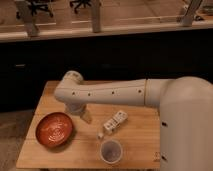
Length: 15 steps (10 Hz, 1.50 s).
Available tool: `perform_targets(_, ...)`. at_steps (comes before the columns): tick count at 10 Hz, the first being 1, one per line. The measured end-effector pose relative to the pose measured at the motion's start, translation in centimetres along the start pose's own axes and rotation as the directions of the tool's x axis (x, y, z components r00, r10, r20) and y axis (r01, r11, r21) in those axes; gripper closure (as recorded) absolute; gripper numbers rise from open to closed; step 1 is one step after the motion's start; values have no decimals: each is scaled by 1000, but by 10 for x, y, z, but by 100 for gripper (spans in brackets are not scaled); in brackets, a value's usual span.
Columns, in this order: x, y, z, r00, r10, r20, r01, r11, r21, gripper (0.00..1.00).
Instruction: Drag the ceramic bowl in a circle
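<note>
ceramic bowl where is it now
Camera view: the ceramic bowl sits at the table's left end, just left of the gripper, with the cup farther right.

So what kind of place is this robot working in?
Probably an office or lab: office chairs beyond a dark counter, and a wooden table. The end effector hangs beside the bowl.
</note>
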Motion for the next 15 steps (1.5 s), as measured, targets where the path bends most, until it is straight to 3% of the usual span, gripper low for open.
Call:
perform_targets(5, -20, -22, 34, 996, -81, 45, 81, 997, 7, 20)
perform_targets(15, -36, -31, 72, 995, -65, 71, 62, 997, 39, 20)
